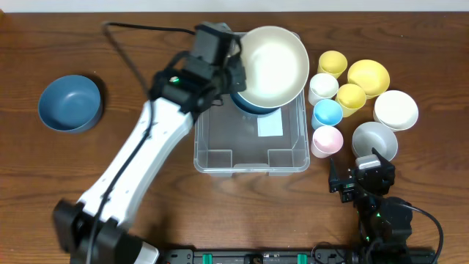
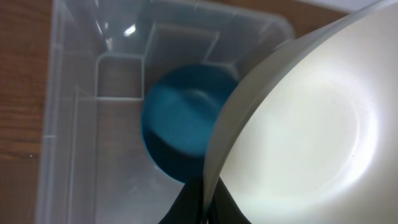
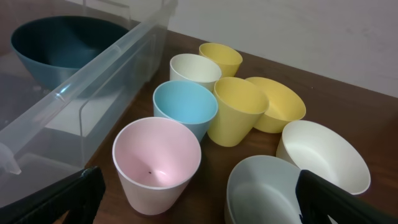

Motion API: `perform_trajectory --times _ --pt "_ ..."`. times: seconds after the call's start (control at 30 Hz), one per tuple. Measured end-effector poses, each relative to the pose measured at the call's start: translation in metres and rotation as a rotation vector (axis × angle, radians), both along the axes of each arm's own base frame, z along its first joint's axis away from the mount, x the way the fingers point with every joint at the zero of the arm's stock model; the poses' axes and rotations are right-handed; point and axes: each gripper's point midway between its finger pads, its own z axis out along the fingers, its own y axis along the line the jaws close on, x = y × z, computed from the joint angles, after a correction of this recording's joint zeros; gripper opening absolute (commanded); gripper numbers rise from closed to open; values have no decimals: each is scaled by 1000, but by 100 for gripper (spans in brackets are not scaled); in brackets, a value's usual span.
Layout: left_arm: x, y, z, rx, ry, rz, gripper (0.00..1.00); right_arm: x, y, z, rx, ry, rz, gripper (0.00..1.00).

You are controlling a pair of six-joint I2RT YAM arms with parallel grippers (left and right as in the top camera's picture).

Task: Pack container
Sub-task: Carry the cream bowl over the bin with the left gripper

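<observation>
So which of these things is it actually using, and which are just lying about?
In use: container, cream bowl in the left gripper, teal bowl inside the container.
Lying about for now: blue bowl at left, cups and bowls at right, cable.

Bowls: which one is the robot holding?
The big cream bowl: the left gripper pinches its rim above the container. It alone is lifted.
</observation>
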Motion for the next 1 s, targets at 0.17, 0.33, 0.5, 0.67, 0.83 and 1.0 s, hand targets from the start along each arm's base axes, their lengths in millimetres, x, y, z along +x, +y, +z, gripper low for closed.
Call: perform_trajectory --times 0.17,0.33,0.5,0.67,0.83,1.0 --pt "16 -1 -45 67 63 24 6 0 0 0 0 0 0 99" --pt "24 -3 -70 94 95 29 9 0 0 0 0 0 0 99" --pt "32 -6 -66 78 57 31 51 0 0 0 0 0 0 99" --pt "32 -6 -66 80 58 34 52 0 0 0 0 0 0 99" --pt "18 1 -76 118 123 29 50 0 0 0 0 0 0 99" --pt "-11 17 -93 196 252 15 46 0 0 0 0 0 0 99"
